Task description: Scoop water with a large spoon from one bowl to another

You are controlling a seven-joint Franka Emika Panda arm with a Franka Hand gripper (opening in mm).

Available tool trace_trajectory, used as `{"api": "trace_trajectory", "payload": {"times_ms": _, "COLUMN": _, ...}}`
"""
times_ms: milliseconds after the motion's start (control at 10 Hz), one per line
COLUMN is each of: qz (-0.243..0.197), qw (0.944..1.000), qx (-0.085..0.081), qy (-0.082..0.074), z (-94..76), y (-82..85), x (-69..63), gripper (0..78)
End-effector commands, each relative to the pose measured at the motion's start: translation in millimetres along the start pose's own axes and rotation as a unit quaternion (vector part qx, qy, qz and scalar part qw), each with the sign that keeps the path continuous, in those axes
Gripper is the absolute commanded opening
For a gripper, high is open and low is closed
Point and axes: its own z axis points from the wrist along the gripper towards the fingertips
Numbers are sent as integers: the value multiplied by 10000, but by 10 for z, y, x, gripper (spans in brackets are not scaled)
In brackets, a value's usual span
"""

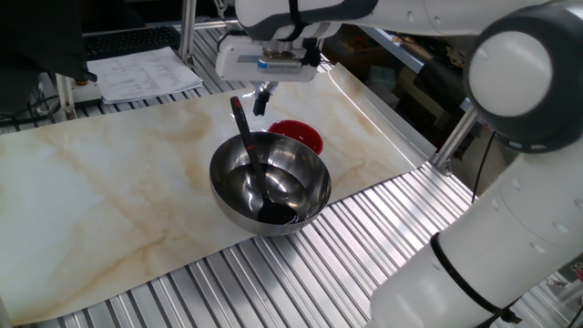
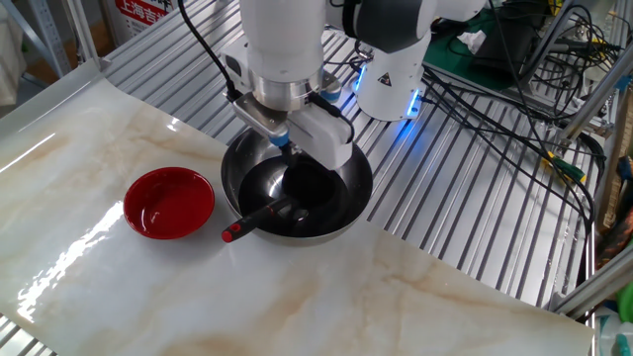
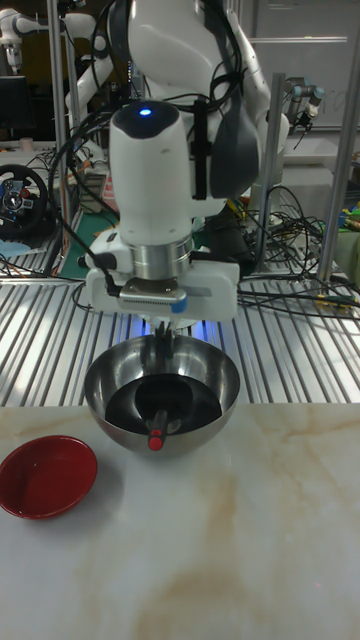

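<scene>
The large steel bowl (image 1: pixel 235 211) (image 2: pixel 359 190) (image 3: pixel 108 398) stands near the marble sheet's edge and holds water (image 1: pixel 290 187). The black ladle (image 1: pixel 248 150) (image 2: pixel 259 220) (image 3: pixel 158 412) lies in it, scoop down in the water, with its red-tipped handle leaning over the rim. The small red bowl (image 1: pixel 306 137) (image 2: pixel 168 203) (image 3: pixel 45 478) sits just beside the steel bowl, and a shiny film of water shows in it. My gripper (image 1: pixel 262 98) (image 2: pixel 285 146) (image 3: pixel 165 350) hangs above the steel bowl's rim. Its fingers are close together, empty, and clear of the handle.
The marble sheet (image 1: pixel 109 182) lies on a slatted metal table (image 1: pixel 301 273). Papers (image 1: pixel 146 73) lie at the far corner. Cables and a blue-lit robot base (image 2: pixel 391 84) stand behind the steel bowl.
</scene>
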Motion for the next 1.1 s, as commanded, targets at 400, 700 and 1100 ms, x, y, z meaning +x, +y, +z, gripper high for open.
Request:
{"api": "trace_trajectory", "payload": {"times_ms": 400, "qz": 24, "qw": 9996, "qx": 167, "qy": -225, "z": -83, "y": -135, "x": -312, "gripper": 0}}
{"api": "trace_trajectory", "payload": {"times_ms": 700, "qz": -24, "qw": 9994, "qx": 159, "qy": -310, "z": -83, "y": -135, "x": -312, "gripper": 0}}
{"api": "trace_trajectory", "payload": {"times_ms": 1100, "qz": 210, "qw": 9980, "qx": 131, "qy": -576, "z": -83, "y": -135, "x": -312, "gripper": 0}}
